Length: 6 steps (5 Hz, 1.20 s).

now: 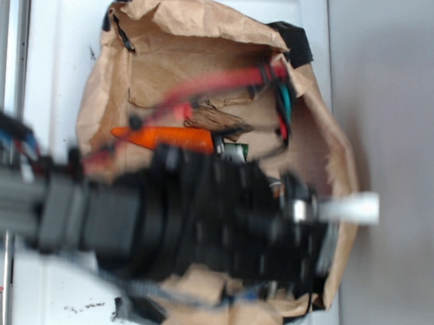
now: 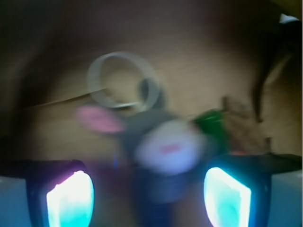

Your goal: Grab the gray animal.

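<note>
In the wrist view the gray animal (image 2: 163, 151) lies blurred on brown paper, with a white face, a red mark, a pink inner ear at its left and a white loop string (image 2: 124, 79) above it. My gripper (image 2: 149, 196) is open; its two glowing fingertips (image 2: 71, 198) stand wide apart on either side of the animal's lower body, with gaps on both sides. In the exterior view the animal is hidden under my black arm (image 1: 221, 214). Part of the gripper shows there, at the arm's right end.
An orange carrot (image 1: 163, 137) with a green top (image 2: 210, 124) lies beside the animal inside a brown paper bag (image 1: 209, 44) with raised walls. Red and teal cables (image 1: 273, 88) cross the bag. The bag rests on a white surface (image 1: 62, 50).
</note>
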{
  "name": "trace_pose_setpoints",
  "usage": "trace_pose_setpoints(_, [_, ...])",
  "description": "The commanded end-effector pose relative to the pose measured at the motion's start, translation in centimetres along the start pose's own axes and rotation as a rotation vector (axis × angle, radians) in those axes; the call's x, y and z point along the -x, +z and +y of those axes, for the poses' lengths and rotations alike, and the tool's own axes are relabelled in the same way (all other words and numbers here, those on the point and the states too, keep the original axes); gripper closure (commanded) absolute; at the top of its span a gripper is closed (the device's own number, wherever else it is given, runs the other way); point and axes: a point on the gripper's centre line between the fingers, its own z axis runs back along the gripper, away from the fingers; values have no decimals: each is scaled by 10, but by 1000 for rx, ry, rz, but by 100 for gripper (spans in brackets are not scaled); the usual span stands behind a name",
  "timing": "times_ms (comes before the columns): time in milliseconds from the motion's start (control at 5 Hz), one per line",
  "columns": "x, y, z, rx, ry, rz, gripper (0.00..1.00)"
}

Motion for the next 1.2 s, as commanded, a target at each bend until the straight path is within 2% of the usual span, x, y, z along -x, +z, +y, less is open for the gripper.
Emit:
trace_pose_setpoints(0, [-3, 63, 39, 194, 33, -60, 0])
trace_pose_setpoints(200, [-5, 41, 27, 152, 14, -62, 0])
trace_pose_setpoints(400, [-6, 6, 2, 135, -47, -80, 0])
trace_pose_setpoints(600, [1, -20, -21, 178, -138, -55, 0])
trace_pose_setpoints(800, [2, -40, -27, 126, -116, -5, 13])
trace_pose_setpoints(1000, [-1, -48, -23, 101, -88, -12, 100])
